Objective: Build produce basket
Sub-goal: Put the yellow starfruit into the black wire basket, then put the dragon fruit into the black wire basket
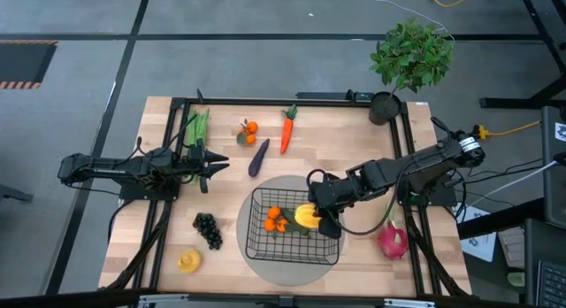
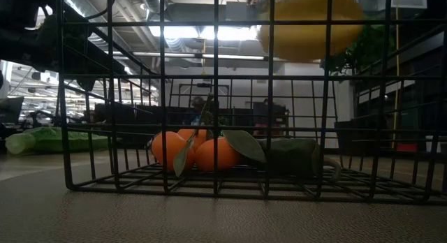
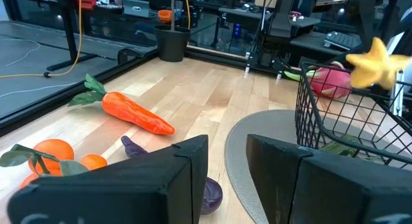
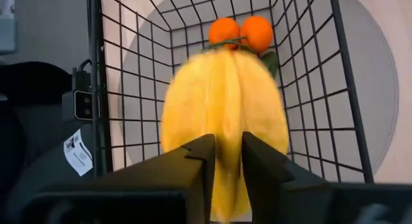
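The right gripper point(image 1: 320, 212) is hanging over the basket point(image 1: 258, 248) with its fingers slightly parted around the yellow fruit point(image 4: 223, 137), which is sitting above the orange cluster point(image 4: 241, 32) lying on the basket floor.

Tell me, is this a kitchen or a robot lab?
Most likely a robot lab or workshop, not a kitchen. Two dark robot arms work at a wooden table with a black metal frame, cables trail over a grey floor, and desks with computer gear fill the room behind.
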Controlling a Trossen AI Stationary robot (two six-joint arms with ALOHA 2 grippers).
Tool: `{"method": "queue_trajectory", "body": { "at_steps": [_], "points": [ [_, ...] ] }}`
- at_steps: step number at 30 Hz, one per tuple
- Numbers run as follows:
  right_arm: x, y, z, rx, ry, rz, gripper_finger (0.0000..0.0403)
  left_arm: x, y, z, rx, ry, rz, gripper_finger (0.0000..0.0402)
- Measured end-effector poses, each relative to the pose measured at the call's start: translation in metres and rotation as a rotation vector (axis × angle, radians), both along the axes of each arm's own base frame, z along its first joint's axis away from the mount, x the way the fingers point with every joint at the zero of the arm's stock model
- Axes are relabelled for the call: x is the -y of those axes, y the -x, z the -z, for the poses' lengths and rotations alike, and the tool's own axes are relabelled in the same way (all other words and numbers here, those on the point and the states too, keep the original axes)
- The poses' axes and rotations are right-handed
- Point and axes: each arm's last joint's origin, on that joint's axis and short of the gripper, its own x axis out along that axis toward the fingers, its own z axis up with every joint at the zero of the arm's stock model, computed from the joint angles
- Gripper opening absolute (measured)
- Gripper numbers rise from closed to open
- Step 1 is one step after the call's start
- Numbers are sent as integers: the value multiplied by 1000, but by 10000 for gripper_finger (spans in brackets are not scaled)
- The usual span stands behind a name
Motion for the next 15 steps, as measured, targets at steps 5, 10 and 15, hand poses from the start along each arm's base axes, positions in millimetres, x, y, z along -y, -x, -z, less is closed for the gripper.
{"method": "queue_trajectory", "body": {
  "at_steps": [5,10,15],
  "points": [
    [0,0,0,2,2,-3,90,0,0,0,0,0,0,98],
    [1,1,0,-20,-4,16,104,0,0,0,0,0,0,98],
    [8,11,-12,-141,3,34,105,0,0,0,0,0,0,98]
  ]
}}
